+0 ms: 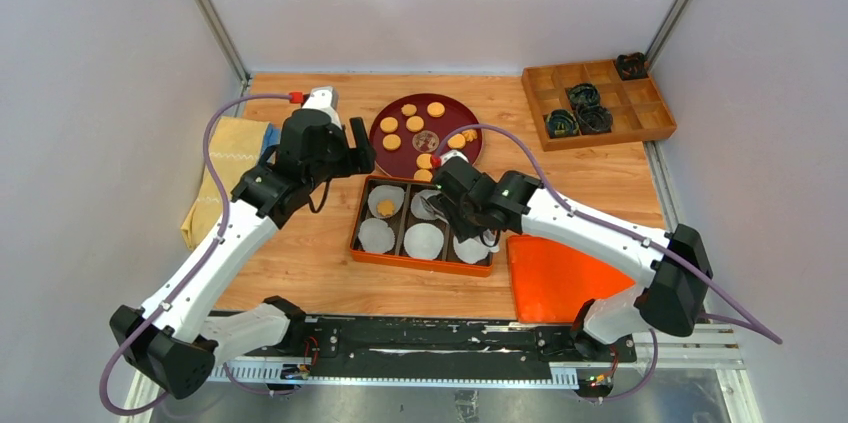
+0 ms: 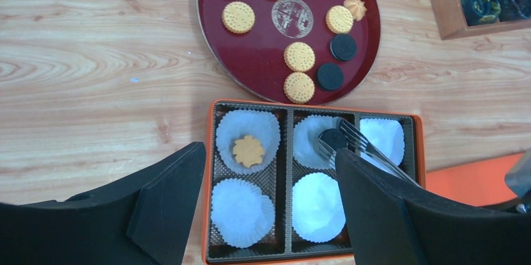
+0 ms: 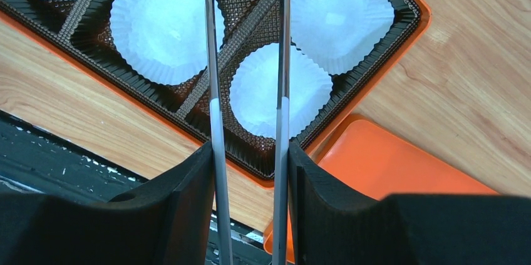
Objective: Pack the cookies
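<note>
Right gripper [image 3: 250, 171] clamps tongs [image 3: 213, 89] | black cookie [image 2: 335, 138] pinched over middle cup [image 2: 310, 149] of box [image 2: 250, 103], 12 o'clock row | you release low, flat | left gripper [image 2: 268, 155] wide, empty

Light was bright, even and soft, falling from above, and shadows on the table [image 1: 600, 173] were faint. The paper cups [image 3: 164, 20] ran nearly blown-out white, and the tongs [image 3: 211, 58] carried pale glare. Cookies [image 2: 238, 17] looked crisp on the glossy plate [image 2: 257, 52]. The overhead view was softer, with less fine detail.
</note>
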`<state>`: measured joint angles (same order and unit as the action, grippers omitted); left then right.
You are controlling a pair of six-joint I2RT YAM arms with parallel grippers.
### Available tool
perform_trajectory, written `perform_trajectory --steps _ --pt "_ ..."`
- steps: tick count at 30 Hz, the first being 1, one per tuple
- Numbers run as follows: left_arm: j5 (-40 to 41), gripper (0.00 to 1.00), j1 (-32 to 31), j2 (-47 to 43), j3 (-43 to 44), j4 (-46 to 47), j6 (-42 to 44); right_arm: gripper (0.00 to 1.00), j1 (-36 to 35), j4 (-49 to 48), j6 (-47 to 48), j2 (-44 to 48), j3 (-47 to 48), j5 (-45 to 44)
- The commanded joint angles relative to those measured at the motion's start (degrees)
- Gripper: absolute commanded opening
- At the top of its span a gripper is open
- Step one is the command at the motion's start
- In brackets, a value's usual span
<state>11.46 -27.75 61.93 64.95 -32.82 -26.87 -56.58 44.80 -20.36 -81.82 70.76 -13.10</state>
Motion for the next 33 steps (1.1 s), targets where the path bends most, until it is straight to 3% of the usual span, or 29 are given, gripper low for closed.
perform_trajectory --steps 1,12,21,33 --pt "-3.93 0.83 0.50 -2.92 -2.57 4.90 1.10 0.45 -0.55 0.87 -0.91 0.17 3.02 -4.21" --pt "-5.31 0.89 0.50 -5.87 -3.26 5.85 2.68 0.50 -0.55 0.56 0.00 -1.63 6.03 -5.28" --pt "-5.49 0.89 0.50 -5.89 -3.03 6.34 2.25 0.50 2.20 -0.55 2.68 1.08 10.72 -16.03" --pt "-3.99 0.89 0.50 -5.28 -2.90 5.23 2.86 0.48 12.39 -4.44 6.26 -15.84 17.26 -13.07"
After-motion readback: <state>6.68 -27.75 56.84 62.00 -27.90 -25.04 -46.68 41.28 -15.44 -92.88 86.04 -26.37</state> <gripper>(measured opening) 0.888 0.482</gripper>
